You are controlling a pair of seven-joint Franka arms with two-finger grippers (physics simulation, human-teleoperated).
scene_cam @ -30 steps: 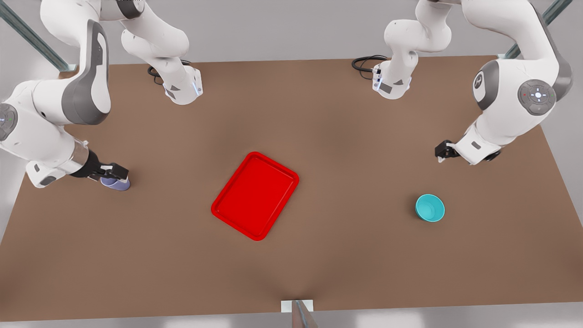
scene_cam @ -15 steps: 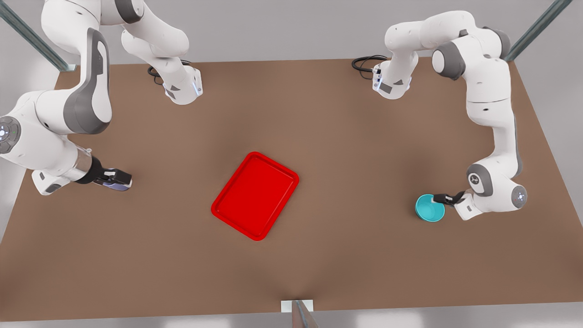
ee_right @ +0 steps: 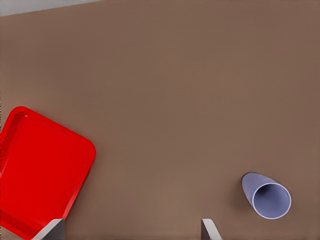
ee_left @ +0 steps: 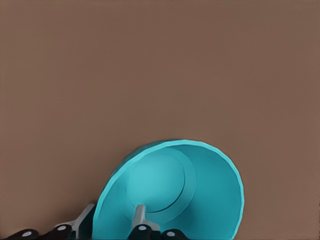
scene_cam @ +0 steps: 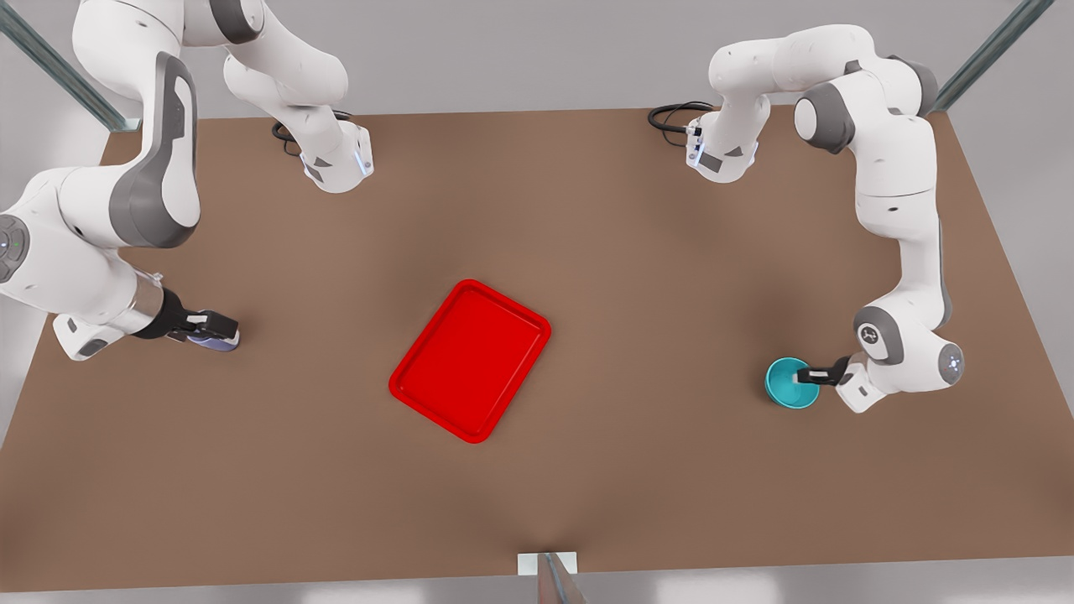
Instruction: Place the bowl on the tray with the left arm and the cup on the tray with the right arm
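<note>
Within a second, the left arm swung down from above the counter (scene_cam: 587,210) at the front view's right and brought the left hand (scene_cam: 801,375) to the teal bowl (scene_cam: 784,393). Its fingers (ee_left: 140,216) stood parted astride the bowl's wall, one inside and one outside, with no firm nip on it visible yet. The bowl sat on the same spot, well apart from the red tray (scene_cam: 470,361) in the middle of the counter.

At the front view's left, the right hand (scene_cam: 220,323) had barely shifted and hovered over the lavender cup (scene_cam: 220,342). In the right wrist view its fingers (ee_right: 207,229) were spread wide, and the cup stood upright just to one side of them, not between them.

Both pieces had yet to leave the counter. The left arm looked one squeeze away from lifting. The right hand probably needed to line up over the cup before closing.
</note>
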